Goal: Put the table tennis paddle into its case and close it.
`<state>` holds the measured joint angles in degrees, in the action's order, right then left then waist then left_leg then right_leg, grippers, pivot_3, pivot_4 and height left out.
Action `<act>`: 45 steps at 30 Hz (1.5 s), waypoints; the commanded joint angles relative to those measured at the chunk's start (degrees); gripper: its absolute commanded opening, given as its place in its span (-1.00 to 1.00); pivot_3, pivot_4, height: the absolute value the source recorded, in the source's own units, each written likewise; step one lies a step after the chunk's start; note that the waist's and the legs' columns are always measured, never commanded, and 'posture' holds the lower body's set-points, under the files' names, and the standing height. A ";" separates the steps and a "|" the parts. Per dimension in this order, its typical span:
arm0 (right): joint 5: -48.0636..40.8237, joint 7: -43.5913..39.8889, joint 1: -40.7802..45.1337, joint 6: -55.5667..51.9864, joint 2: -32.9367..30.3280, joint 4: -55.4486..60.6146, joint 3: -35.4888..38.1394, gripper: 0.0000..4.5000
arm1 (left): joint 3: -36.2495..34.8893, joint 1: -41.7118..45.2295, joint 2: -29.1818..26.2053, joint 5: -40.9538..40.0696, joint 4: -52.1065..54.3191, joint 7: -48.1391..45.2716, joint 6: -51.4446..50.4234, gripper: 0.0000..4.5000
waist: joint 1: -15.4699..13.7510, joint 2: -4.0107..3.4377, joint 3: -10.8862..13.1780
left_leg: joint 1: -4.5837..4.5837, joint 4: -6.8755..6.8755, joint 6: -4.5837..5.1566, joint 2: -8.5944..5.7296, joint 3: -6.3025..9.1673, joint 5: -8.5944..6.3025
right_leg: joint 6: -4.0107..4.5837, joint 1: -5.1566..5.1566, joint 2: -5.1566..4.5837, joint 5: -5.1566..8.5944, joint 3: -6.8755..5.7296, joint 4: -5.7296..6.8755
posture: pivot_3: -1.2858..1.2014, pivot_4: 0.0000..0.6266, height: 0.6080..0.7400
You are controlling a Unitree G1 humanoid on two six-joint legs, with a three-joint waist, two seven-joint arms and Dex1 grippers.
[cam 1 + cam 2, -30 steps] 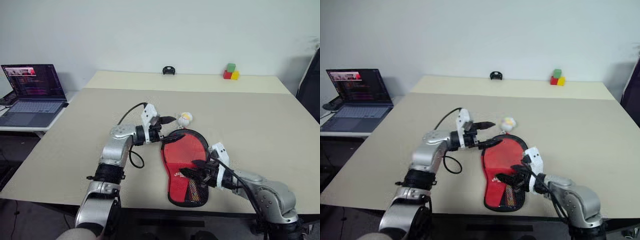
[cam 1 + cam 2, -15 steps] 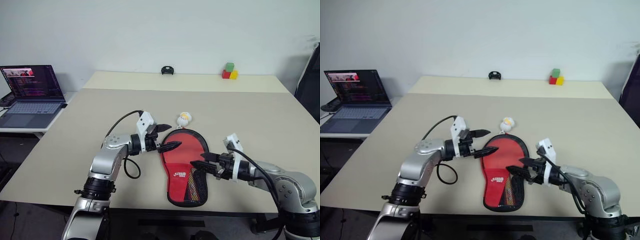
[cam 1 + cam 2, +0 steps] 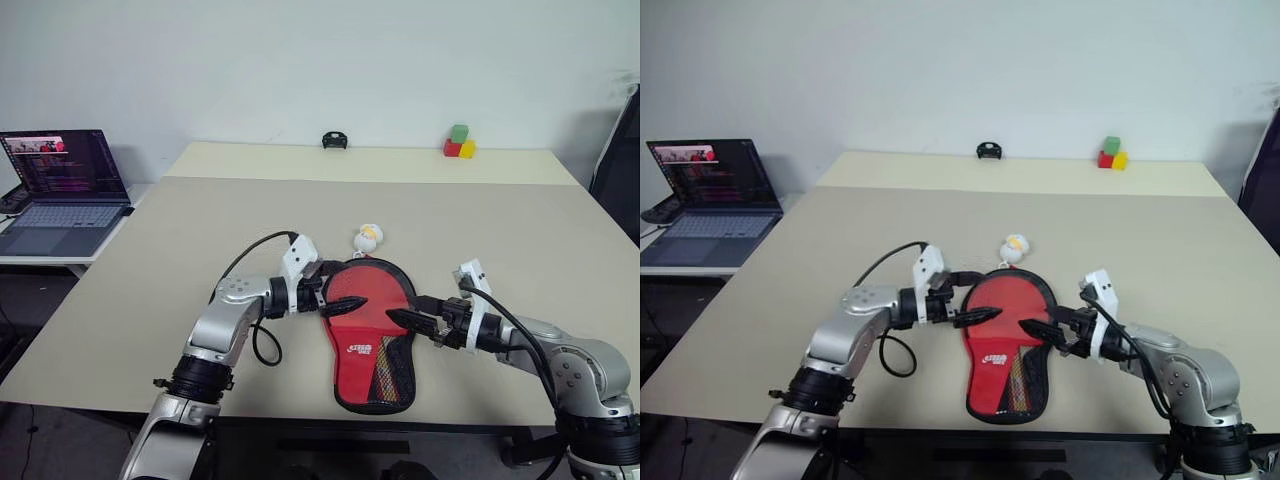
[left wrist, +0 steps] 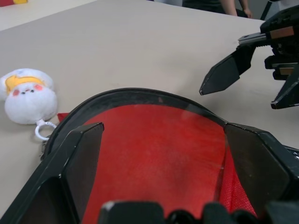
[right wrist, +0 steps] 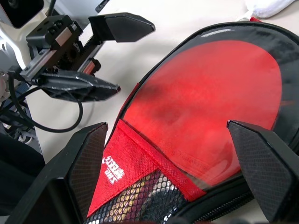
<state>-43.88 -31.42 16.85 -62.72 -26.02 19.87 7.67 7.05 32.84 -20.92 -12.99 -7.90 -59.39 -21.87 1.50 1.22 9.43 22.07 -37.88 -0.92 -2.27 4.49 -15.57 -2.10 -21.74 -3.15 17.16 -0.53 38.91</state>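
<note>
Your big beige rectangular table (image 3: 150, 260) carries everything. Off its edge at 9 o'clock sits an open dark laptop (image 3: 62, 185) on a lower white desk. At table centre, toward 6 o'clock, lies the paddle-shaped black fabric zip case (image 3: 371, 335), round end toward 12, mesh panel and red patch toward 6, flat on the tabletop. The red rubber-faced table tennis paddle (image 3: 365, 305) is inside it, red face showing through the clear window, handle under the mesh. You can't tell whether the zip is closed.

Your left gripper (image 3: 335, 289) sits at the case's 10 o'clock edge, its two black fingers spread wide, holding nothing; in the left wrist view the round end of the case lies between and beyond the fingers (image 4: 77, 154). Whether the lower finger touches the case rim you cannot tell.

Your right gripper (image 3: 408, 312) is over the case's 3 o'clock side, pointing toward 9, fingers also wide and empty; the right wrist view shows the red face between its fingers (image 5: 86, 163).

Small white plush keychain toy (image 3: 368, 237) sits just beyond the case's round end at 12. Far edge: small black object (image 3: 335, 140) at 12, stacked red, green and yellow blocks (image 3: 459, 144) at 1 o'clock.
</note>
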 commanded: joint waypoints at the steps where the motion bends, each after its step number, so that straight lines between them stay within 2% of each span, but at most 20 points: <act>1: 0.32 -0.49 -0.53 1.34 -1.60 1.82 -0.49 1.00 | -0.06 -0.53 -1.52 -0.75 1.20 -0.54 0.57 0.99 | 0.00 0.00 0.00 | 0.00 0.00 0.00 0.00 0.00 0.00 | 0.00 0.00 0.00 0.00 -0.01 0.00 | 0.03 -0.52 1.00; 8: -0.61 -0.89 -5.12 0.44 -4.14 5.58 -2.24 1.00 | -0.70 -5.40 -6.76 -3.33 5.07 -4.39 -2.41 0.99 | 0.04 -0.07 0.05 | 0.01 0.06 0.01 0.03 0.01 -0.01 | 0.05 -0.03 0.00 0.03 0.00 -0.03 | 0.03 -0.52 1.00; 18: 5.34 4.30 -3.18 4.30 -0.95 -1.65 -2.41 1.00 | -6.34 -5.30 -8.61 -11.00 8.49 -3.65 -8.00 0.99 | 0.02 -0.08 0.06 | 0.01 0.04 0.01 0.03 0.00 -0.01 | 0.05 -0.02 -0.02 0.03 -0.01 -0.01 | 0.03 -0.52 1.00; 22: 7.94 4.11 2.85 9.63 0.86 -7.77 -1.70 1.00 | -9.18 -4.46 -9.71 -12.78 8.06 -1.86 -9.38 0.99 | 0.32 -0.16 0.15 | -0.03 0.04 0.01 0.04 -0.03 0.00 | 0.05 -0.02 0.00 0.03 0.00 0.02 | 0.03 -0.52 1.00; 27: 12.95 1.84 10.38 14.81 1.64 -17.42 -5.33 1.00 | -10.76 -4.25 -11.22 -14.83 9.08 -1.74 -10.93 0.99 | 0.22 -0.17 0.20 | -0.03 0.04 0.00 0.04 -0.03 0.00 | 0.05 -0.04 0.01 0.02 -0.01 0.04 | 0.03 -0.52 1.00; 33: 20.44 -0.64 15.88 22.45 3.25 -30.79 -10.42 1.00 | -10.60 -4.16 -12.05 -14.73 8.84 -0.88 -10.43 0.99 | 0.21 -0.19 0.23 | 0.02 0.06 0.00 0.02 -0.07 0.00 | 0.06 -0.08 -0.01 0.02 0.02 -0.03 | 0.03 -0.52 1.00; 40: 23.55 -2.87 20.41 27.31 5.98 -40.32 -10.59 1.00 | -10.34 -4.12 -12.28 -14.64 8.99 -0.65 -10.28 0.99 | 0.37 -0.19 0.23 | -0.06 0.04 -0.01 0.05 -0.08 0.01 | 0.07 -0.07 0.00 0.01 0.05 0.07 | 0.03 -0.52 1.00; 43: 23.77 -3.58 21.02 27.40 6.48 -41.53 -10.19 0.71 | -10.33 -4.01 -12.40 -14.62 8.91 -0.75 -10.21 1.00 | 0.38 -0.19 0.23 | -0.06 0.03 -0.01 0.05 -0.10 0.00 | 0.08 -0.07 0.00 0.01 0.07 0.06 | 0.03 -0.52 1.00; 45: 23.71 -3.97 20.95 27.13 6.67 -41.67 -9.97 0.41 | -10.37 -3.94 -12.47 -14.63 8.89 -0.80 -10.23 1.00 | 0.37 -0.19 0.23 | -0.05 0.04 -0.01 0.05 -0.09 0.00 | 0.08 -0.07 0.00 0.01 0.07 0.05 | 0.03 -0.52 1.00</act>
<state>-20.14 -34.37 37.06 -35.70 -19.81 -22.06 -3.01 -2.61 27.80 -32.49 -26.85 -0.74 -60.14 -32.95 1.88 1.02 9.66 22.02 -37.83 -0.94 -2.22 4.40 -15.57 -2.02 -21.82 -3.15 17.17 -0.46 38.96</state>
